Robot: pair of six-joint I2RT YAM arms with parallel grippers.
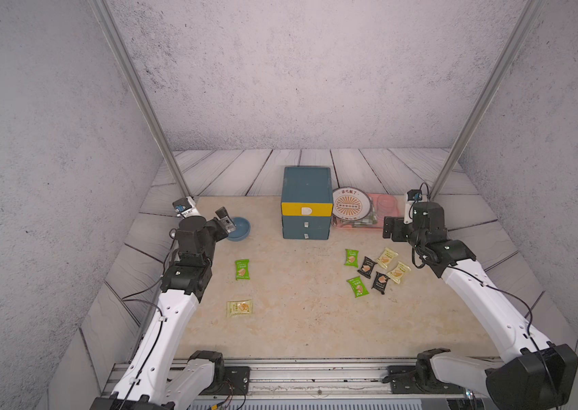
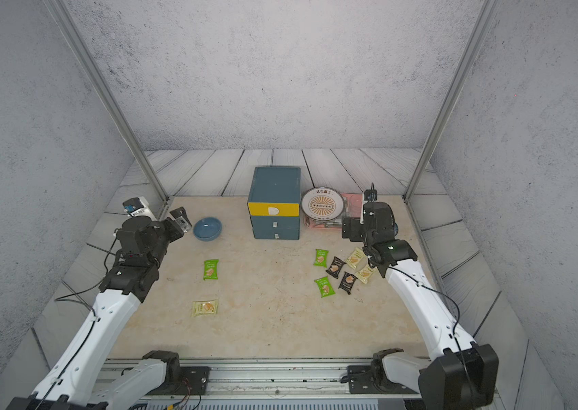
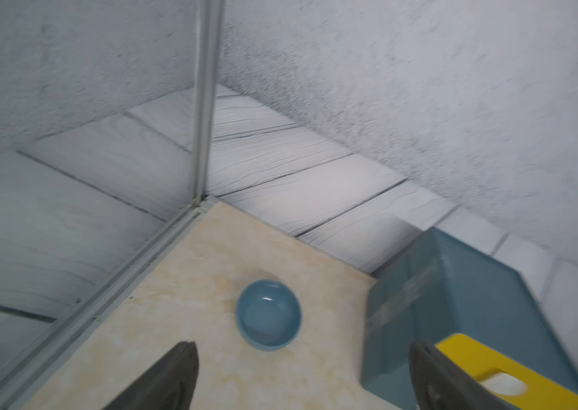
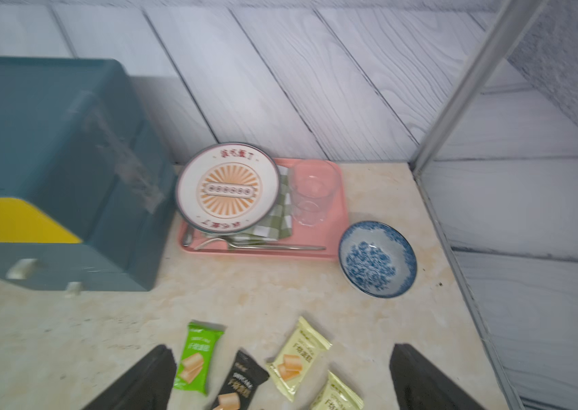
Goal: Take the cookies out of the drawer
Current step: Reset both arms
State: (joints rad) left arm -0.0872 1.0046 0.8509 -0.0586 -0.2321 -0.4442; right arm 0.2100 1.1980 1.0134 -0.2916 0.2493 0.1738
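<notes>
All eight cookie packets (image 1: 366,267) lie on the counter (image 1: 298,312) in front of the closed drawer unit (image 1: 307,204), so the left tool (image 3: 301,346) and right tool (image 4: 282,349), hanging either side of it, both gape wide and hold nothing, seemingly because no packet has been fetched yet.

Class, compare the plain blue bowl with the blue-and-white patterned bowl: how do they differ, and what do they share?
The plain blue bowl is one solid colour; the patterned bowl is white with blue patterning. The plain blue bowl stands left of the drawer unit; the patterned bowl sits beside the pink tray. Both are upright and empty.
</notes>
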